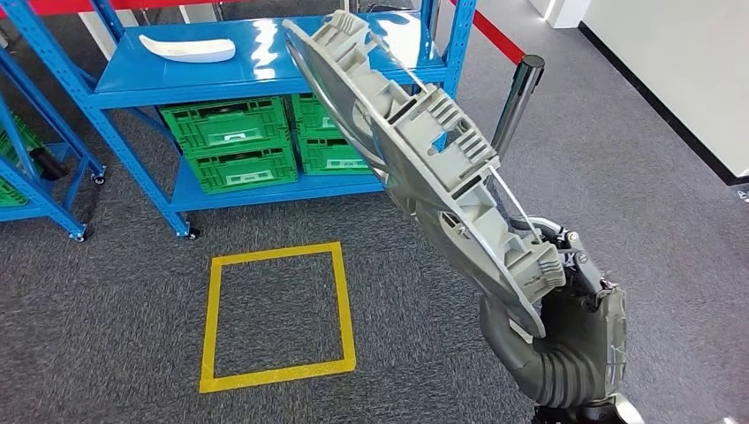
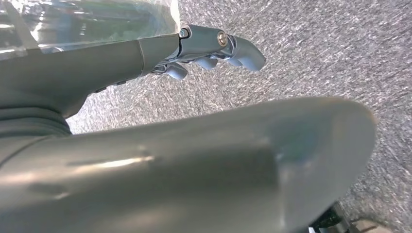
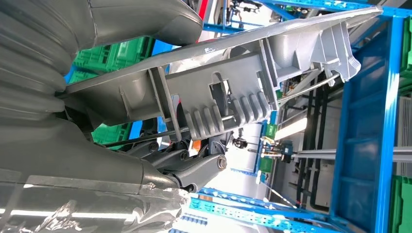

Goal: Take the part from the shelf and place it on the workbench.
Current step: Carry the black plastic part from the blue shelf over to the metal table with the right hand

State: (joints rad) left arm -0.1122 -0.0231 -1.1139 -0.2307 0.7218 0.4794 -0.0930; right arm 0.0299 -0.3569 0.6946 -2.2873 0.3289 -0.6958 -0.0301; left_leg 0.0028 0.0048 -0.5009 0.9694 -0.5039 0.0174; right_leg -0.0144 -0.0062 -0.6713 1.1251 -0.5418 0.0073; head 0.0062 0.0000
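From the head view, the robot's right hand (image 1: pixel 578 305) came up from the lower right and gripped a long grey plastic part (image 1: pixel 424 150) by its near end. The part was a curved moulded panel with ribs, clips and slotted brackets along its back, and it slanted up and away from the hand, its far end rising in front of the blue shelf (image 1: pixel 265 75). It was in the air, clear of shelf and floor.

In the right wrist view the grey thumb lay across one face of the part (image 3: pixel 233 92) while the darker fingers (image 3: pixel 194 167) curled under the other side, so the hand (image 3: pixel 121 160) was closed around it.

The left hand (image 2: pixel 209 53) hung over grey carpet (image 2: pixel 316 53) with its fingers loosely curled, apart from the thumb, and nothing in them (a clear plastic film showed along its wrist cover).

On the shelf's top board lay a white curved part (image 1: pixel 187 48). The lower board carried green crates (image 1: pixel 231 141), stacked two high. A square of yellow tape (image 1: pixel 276 316) was marked on the carpet in front of the shelf. A chrome post (image 1: pixel 519 97) holding a red barrier strap (image 1: pixel 493 34) stood to the right of the shelf.
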